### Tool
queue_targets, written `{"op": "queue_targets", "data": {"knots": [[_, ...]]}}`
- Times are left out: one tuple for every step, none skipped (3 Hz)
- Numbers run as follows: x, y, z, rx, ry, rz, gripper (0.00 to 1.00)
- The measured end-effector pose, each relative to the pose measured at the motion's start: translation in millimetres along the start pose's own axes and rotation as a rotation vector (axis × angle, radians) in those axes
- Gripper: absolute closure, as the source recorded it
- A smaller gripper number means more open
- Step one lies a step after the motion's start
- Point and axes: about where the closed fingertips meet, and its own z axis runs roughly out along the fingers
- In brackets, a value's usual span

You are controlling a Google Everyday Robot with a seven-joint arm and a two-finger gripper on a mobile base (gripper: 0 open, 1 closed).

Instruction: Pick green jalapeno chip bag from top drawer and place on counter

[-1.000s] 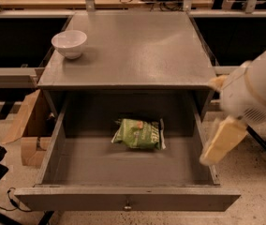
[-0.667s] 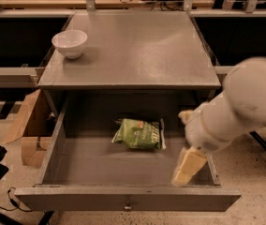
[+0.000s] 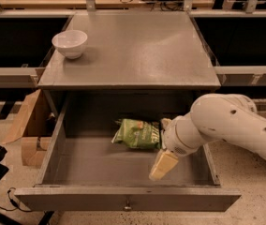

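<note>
Tool (image 3: 163,165) is down inside the open top drawer (image 3: 95,165), right of centre. Its pale cream tip is angled down and to the left, over the drawer floor near the front. Open or closed: open.

The rounded white wrist just above the tool overlaps the right end of the green jalapeno chip bag (image 3: 137,134) in view (contact or not: cannot tell). The cream tip itself sits apart from the bag, in front of it and to its right.

Arm (image 3: 238,123) comes in from the right, crossing over the drawer's right wall.

Bag lies flat on the drawer floor, about mid-width, closer to the back than the front. Crinkled, light green, dark lettering visible.

Drawer is pulled out, with its small metal knob (image 3: 127,205) at the centre of the front panel.

Bench (image 3: 142,46) (the grey cabinet top) is directly above and behind the drawer. White bowl (image 3: 70,43) stands upright near its left edge.

Cardboard box (image 3: 27,123) sits on the floor just left of the cabinet.
</note>
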Motion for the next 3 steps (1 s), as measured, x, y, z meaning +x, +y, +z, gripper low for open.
{"op": "queue_targets", "data": {"knots": [[1,1,9,-0.018,0.002,0.007,0.0],[-10,-26,39,-0.001,-0.059,-0.001,0.0],[-23,-57,79,0.011,-0.143,0.004,0.0]]}}
